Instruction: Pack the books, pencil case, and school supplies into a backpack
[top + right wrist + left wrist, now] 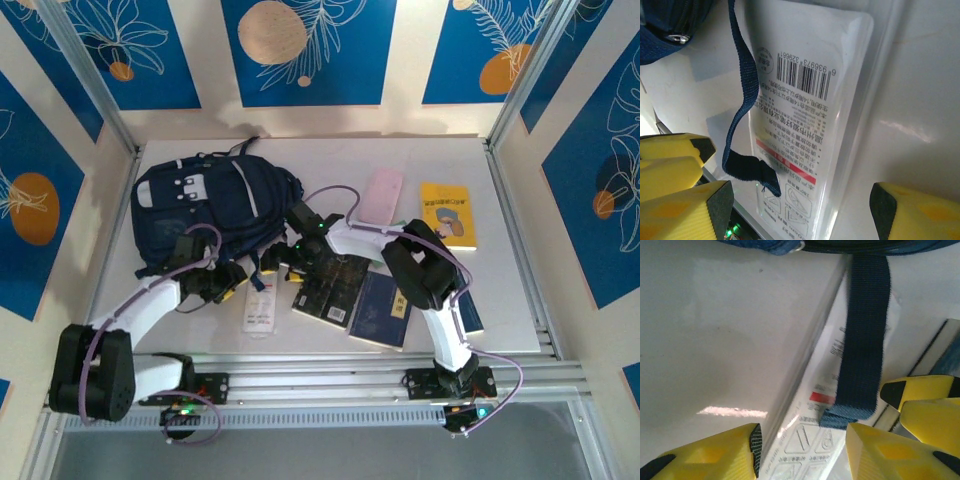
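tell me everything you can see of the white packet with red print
The white packet is a long flat clear-plastic blister with a printed white card: a barcode, dense small text, a red band and outline icons at one end. It lies flat on the white table beside the backpack, whose navy strap drapes across it.

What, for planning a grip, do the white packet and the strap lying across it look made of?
The white packet looks like glossy clear plastic sealed over a white printed card: light glints off it, and a see-through border runs around the barcode and red print. The backpack strap looks like matte woven webbing, probably nylon or polyester: fine ribbing shows along it, and its cut end is slightly fuzzy.
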Robot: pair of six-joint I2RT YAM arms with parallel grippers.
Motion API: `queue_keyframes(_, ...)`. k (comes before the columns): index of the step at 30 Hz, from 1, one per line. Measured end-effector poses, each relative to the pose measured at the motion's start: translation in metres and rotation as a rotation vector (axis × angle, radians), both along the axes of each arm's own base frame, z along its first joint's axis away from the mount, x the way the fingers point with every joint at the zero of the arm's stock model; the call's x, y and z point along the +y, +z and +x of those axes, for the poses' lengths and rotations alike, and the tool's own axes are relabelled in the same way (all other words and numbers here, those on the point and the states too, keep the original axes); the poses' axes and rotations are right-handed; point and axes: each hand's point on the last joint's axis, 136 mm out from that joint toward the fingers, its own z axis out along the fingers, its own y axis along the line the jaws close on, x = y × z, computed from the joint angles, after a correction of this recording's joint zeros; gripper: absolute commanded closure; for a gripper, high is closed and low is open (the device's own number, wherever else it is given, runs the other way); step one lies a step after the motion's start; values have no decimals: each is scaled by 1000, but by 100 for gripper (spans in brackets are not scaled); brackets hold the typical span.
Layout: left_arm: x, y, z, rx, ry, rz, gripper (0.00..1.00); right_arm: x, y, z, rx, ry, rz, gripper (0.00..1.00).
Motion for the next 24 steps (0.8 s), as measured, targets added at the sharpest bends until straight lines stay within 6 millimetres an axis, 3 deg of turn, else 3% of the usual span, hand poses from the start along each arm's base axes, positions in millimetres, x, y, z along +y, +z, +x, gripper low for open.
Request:
queue_keyframes(9,1,-32,3,55,8,24,75,12,-7,-5,31,18,-7,37)
queue_keyframes(16,4,-42,0,90,12,43,86,19,-9,-10,69,18,18,41)
queue_keyframes(24,0,-43,2,102,0,24,92,30,-5,-15,115,13,110,57)
